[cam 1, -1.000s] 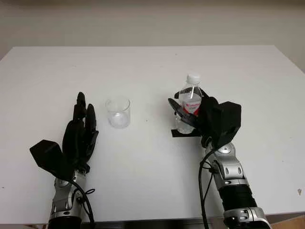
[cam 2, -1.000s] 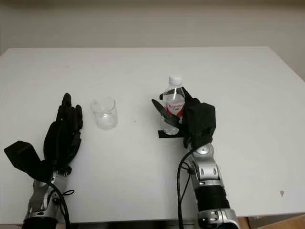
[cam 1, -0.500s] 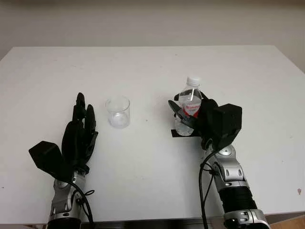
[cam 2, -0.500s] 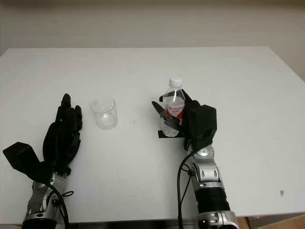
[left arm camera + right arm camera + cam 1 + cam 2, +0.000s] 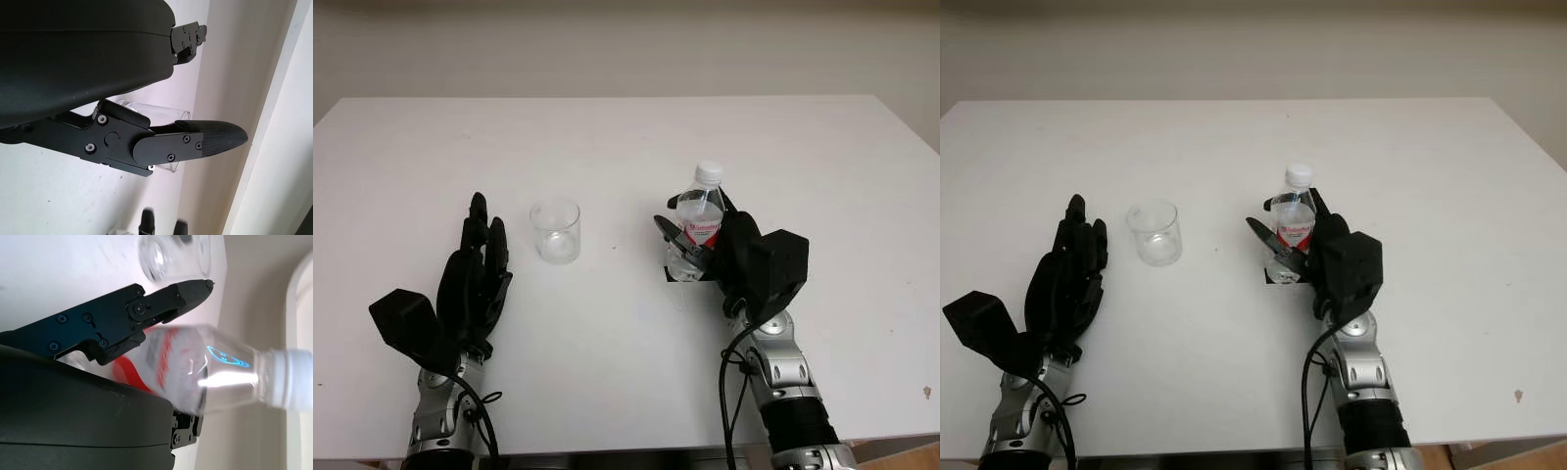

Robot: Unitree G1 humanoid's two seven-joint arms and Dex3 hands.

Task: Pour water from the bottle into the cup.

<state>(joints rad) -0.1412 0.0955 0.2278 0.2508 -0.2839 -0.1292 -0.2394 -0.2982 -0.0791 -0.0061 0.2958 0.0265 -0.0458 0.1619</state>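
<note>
While curled round the bottle (image 5: 699, 223) near its black mat (image 5: 677, 276), right hand (image 5: 729, 250) keeps it upright, cap on, setting it down and starting to let go. Cup (image 5: 555, 230) toward table (image 5: 626, 147) left; left hand (image 5: 475, 284) open beside it.

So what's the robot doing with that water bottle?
The robot's right hand is wrapped around a clear water bottle with a white cap and red label, holding it near a small black mat on the white table. An empty-looking clear cup stands to the side. The left hand is open beside the cup, holding nothing. No water is being poured.
</note>
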